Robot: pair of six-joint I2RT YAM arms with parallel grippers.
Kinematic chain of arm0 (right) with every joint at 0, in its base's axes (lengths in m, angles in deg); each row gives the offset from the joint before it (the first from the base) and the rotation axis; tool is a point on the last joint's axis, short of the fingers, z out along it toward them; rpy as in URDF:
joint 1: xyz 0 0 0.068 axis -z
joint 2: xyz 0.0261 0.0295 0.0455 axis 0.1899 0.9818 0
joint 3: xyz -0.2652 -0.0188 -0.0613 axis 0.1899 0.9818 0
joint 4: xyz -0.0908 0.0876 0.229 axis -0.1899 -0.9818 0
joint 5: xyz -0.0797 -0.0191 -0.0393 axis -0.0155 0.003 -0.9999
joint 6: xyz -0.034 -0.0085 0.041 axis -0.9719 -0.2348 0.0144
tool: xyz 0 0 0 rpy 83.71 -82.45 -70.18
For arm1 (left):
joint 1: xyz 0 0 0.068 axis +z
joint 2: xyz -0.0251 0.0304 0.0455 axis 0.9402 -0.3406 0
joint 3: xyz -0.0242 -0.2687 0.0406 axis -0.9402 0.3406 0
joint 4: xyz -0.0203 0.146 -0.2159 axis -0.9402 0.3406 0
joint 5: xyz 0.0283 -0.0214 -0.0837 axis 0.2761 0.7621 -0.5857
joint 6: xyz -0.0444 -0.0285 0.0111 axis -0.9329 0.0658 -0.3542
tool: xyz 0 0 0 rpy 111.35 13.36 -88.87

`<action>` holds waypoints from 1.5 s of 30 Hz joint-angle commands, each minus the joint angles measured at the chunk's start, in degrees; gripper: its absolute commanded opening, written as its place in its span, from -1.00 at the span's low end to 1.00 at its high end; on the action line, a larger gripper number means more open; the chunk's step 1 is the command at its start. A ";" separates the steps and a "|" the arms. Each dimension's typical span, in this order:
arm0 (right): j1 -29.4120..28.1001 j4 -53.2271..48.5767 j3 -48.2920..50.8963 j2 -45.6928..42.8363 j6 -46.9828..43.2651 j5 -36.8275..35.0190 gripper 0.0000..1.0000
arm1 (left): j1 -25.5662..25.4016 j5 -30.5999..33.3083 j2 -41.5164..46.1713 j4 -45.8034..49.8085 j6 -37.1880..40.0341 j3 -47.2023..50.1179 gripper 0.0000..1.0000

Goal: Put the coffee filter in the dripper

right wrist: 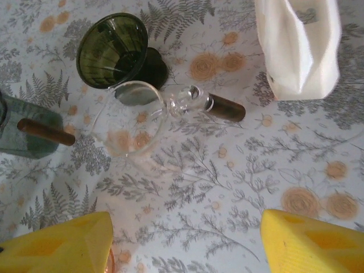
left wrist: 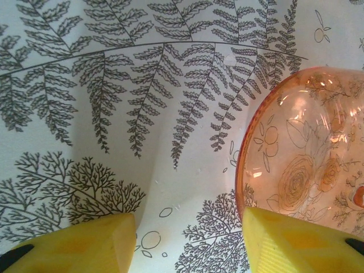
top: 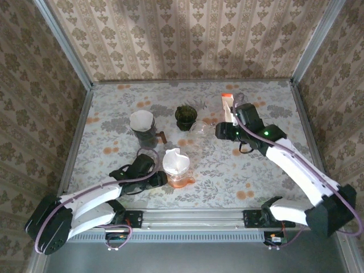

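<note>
One white paper cone filter [top: 174, 160]: probably light, flimsy, easily crushed; pinch its rim. Left claw [left wrist: 189, 224] spread, empty, just beside it.

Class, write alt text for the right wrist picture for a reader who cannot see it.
A clear glass cup with a brown handle sits on a flowered tablecloth, a dark green dripper just behind it. A white bag stands upper right, and the open hand shows yellow fingers in the bottom corners.
</note>
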 commanded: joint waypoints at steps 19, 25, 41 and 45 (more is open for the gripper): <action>10.67 18.25 -19.71 38.76 -0.77 24.01 0.36 | -1.74 -1.76 -4.64 -8.91 2.09 -2.61 0.11; 9.88 24.81 -10.49 33.98 3.40 26.51 0.32 | -1.82 -1.77 -4.58 -9.62 2.09 -2.36 0.11; 5.19 31.98 8.74 17.10 8.42 25.00 0.35 | -1.82 -2.02 -3.68 -9.54 2.18 -1.81 0.12; 3.54 32.80 13.10 12.67 8.92 24.13 0.36 | -1.80 -1.95 -3.44 -9.45 2.18 -1.74 0.11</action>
